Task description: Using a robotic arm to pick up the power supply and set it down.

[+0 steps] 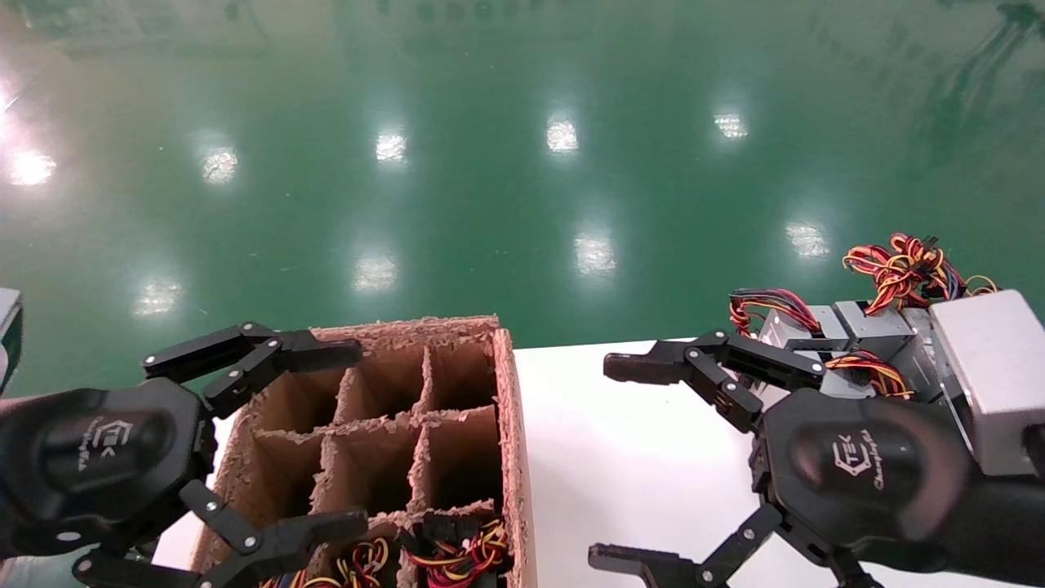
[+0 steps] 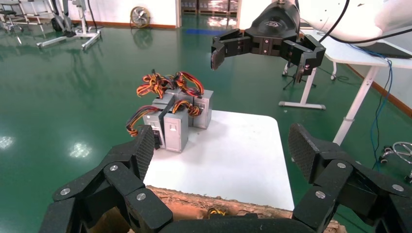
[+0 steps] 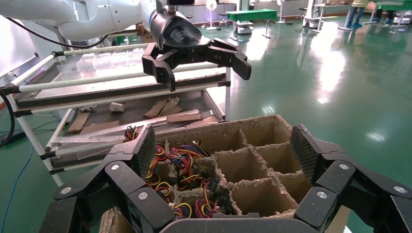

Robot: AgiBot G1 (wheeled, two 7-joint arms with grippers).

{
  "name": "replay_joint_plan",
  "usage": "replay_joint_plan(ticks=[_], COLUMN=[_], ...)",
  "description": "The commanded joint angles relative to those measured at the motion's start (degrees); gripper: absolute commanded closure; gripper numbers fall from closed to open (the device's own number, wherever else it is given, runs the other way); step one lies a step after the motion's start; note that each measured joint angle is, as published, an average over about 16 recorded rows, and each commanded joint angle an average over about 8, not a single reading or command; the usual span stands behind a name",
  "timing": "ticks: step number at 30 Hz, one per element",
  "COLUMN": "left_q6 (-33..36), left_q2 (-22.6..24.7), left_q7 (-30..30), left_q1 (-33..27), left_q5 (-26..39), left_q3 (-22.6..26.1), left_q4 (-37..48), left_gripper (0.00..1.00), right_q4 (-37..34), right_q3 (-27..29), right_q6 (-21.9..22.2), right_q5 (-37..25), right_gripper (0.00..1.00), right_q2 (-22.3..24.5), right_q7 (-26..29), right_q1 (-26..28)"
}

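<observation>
Several grey power supply boxes (image 1: 873,331) with red, yellow and black wires stand clustered at the far right corner of the white table (image 1: 637,482); the left wrist view shows the same power supply cluster (image 2: 176,119). My right gripper (image 1: 612,463) hovers open above the table, just in front of that cluster and holding nothing. Its own view looks across its right gripper (image 3: 224,153) at the cardboard box. My left gripper (image 1: 347,437) hangs open and empty over the divider box, with the left gripper (image 2: 221,153) facing across the table.
A brown cardboard divider box (image 1: 510,425) sits on the left part of the table; its near cells hold wire bundles (image 1: 457,555), its far cells (image 3: 265,167) are bare. A metal rack (image 3: 97,97) stands left of the box. Green floor surrounds the table.
</observation>
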Motion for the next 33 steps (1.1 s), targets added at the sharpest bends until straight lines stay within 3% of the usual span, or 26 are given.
replay_joint_plan(ticks=[1,14,22,33], left_q6=[0.0,0.0,0.0,0.0], left_q2=[0.0,0.0,0.0,0.0], left_q7=[0.0,0.0,0.0,0.0], left_q1=[0.0,0.0,0.0,0.0], left_q5=[0.0,0.0,0.0,0.0], left_q3=[0.0,0.0,0.0,0.0], left_q4=[0.0,0.0,0.0,0.0], left_gripper=[0.0,0.0,1.0,1.0], right_q4=[0.0,0.0,0.0,0.09], right_q3=[0.0,0.0,0.0,-1.19], right_q6=[0.0,0.0,0.0,-1.22], right_q5=[0.0,0.0,0.0,-1.5], right_gripper=[0.0,0.0,0.0,0.0], right_q2=[0.0,0.0,0.0,-0.31], right_q7=[0.0,0.0,0.0,0.06], right_q1=[0.0,0.0,0.0,0.44])
